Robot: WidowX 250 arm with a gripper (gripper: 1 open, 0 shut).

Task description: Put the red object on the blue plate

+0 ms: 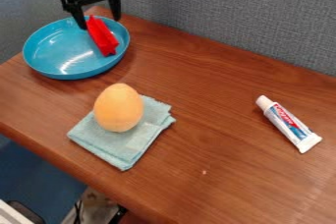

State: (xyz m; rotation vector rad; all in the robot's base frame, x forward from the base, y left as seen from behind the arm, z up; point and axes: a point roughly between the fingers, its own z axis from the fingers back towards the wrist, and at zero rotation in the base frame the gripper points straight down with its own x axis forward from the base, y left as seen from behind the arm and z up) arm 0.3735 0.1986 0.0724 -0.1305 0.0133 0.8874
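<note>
The red object (101,36), an elongated block, lies inside the blue plate (53,53) near its right rim, at the table's far left. My black gripper (96,14) hangs pointing down just above the red object's far end. Its two fingers stand spread apart, open, with nothing between them. The red object rests on the plate free of the fingers.
An orange egg-shaped object (118,107) sits on a folded pale teal cloth (144,137) at the front centre. A toothpaste tube (288,122) lies at the right. The wooden table's (210,81) front edge runs close below the cloth.
</note>
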